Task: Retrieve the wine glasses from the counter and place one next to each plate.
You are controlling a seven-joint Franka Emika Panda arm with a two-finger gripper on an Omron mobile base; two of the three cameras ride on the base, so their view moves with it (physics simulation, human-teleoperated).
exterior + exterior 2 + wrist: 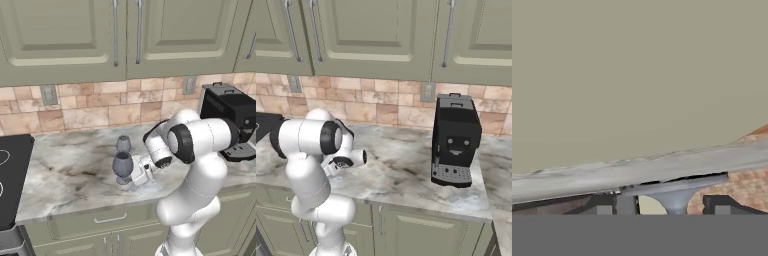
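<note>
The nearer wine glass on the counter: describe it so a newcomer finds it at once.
Start at the marble counter between the black stovetop and the coffee machine. Two grey glasses stand mid-counter by the gripper. The nearer glass is larger and darker than the paler glass behind it.

2 wine glasses [123, 162] on counter [70, 175]

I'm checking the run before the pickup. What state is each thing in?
larger wine glass: upright on the counter, stem between the hand's fingers.
smaller wine glass: upright behind it, untouched.
hand: around the stem; grip cannot be told.
upper cabinet doors: shut.
coffee machine: upright on the counter.
</note>
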